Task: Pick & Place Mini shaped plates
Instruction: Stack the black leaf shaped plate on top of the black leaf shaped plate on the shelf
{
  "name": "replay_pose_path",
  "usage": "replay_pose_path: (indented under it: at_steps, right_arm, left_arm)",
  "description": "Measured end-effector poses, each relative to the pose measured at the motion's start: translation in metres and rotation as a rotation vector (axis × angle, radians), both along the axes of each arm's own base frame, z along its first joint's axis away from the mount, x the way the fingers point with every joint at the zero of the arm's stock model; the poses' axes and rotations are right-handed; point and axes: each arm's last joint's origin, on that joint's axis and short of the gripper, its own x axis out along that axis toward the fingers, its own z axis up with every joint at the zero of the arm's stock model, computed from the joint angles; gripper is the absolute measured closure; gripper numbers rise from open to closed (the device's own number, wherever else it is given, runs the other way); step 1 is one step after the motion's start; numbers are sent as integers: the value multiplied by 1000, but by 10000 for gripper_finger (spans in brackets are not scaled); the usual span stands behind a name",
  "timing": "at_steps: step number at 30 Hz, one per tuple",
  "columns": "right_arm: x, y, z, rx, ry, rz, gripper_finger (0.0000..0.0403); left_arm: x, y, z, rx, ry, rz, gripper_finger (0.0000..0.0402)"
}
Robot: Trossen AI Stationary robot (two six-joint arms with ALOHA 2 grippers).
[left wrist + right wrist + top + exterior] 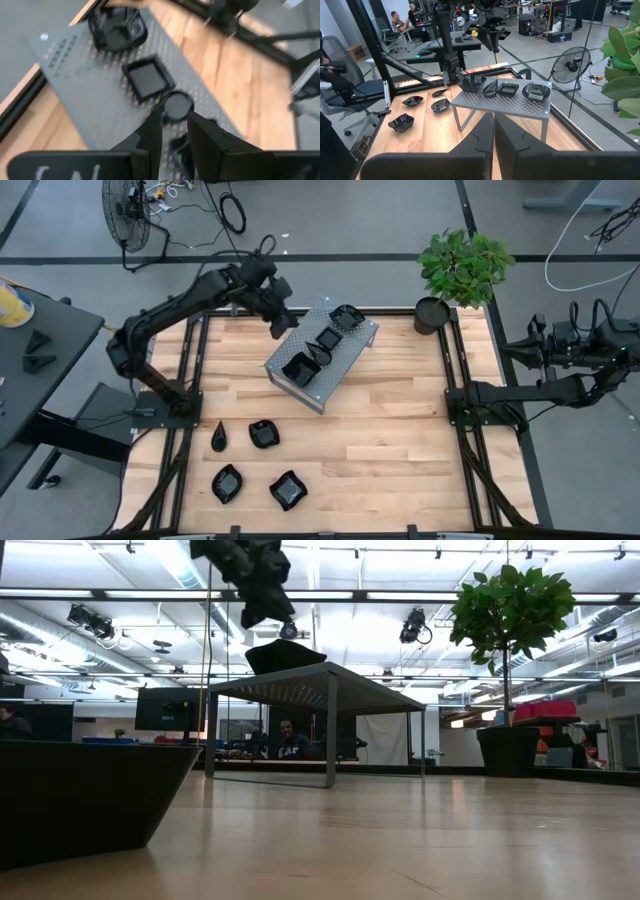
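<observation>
Glossy black ceramic is what we see everywhere: small shaped dishes, split between two places. On the perforated grey metal stand toward the far side of the pale wooden table, we count four of them in a row: a wavy-rimmed round dish at the end nearest the potted green plant, a square dish next to it, a teardrop dish after that, and a deep angular dish at the other end. Four more sit on the table's near left part, well apart from the stand: a small teardrop, a rounded dish, a leaf-like dish and a wavy square dish.

The left gripper hangs in the air above the stand's left edge, beside the row of dishes. In its wrist view we find its fingers parted with nothing between them, the teardrop dish showing through the gap on the stand below. It touches no dish.

The right gripper waits well off the table's right side, its jaws pressed together and empty, pointing toward the stand.

People sit at desks in the room beyond.
</observation>
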Motion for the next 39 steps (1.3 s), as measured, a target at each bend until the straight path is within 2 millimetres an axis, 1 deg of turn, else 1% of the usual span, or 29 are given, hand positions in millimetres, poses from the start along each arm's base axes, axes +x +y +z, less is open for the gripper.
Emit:
replay_pose_path:
  at_steps: [4,9,24,26,33,37,39]
  right_arm:
    - [0,0,0,0,0,0,383]
    - [0,0,0,0,0,0,383]
    - [0,0,0,0,0,0,383]
    - [0,0,0,0,0,0,383]
    - [0,0,0,0,0,0,383]
    - [0,0,0,0,0,0,383]
    - [0,0,0,0,0,0,383]
  left_arm:
    - [-2,-11,0,49,67,-7,305]
    - [0,-20,-2,82,108,-46,305]
    - [11,-54,-6,58,174,-158,305]
    - [12,-61,-4,63,168,-179,305]
    - [15,-97,3,96,160,-257,305]
    - [17,-112,2,99,179,-302,305]
    - [18,-116,2,104,177,-303,305]
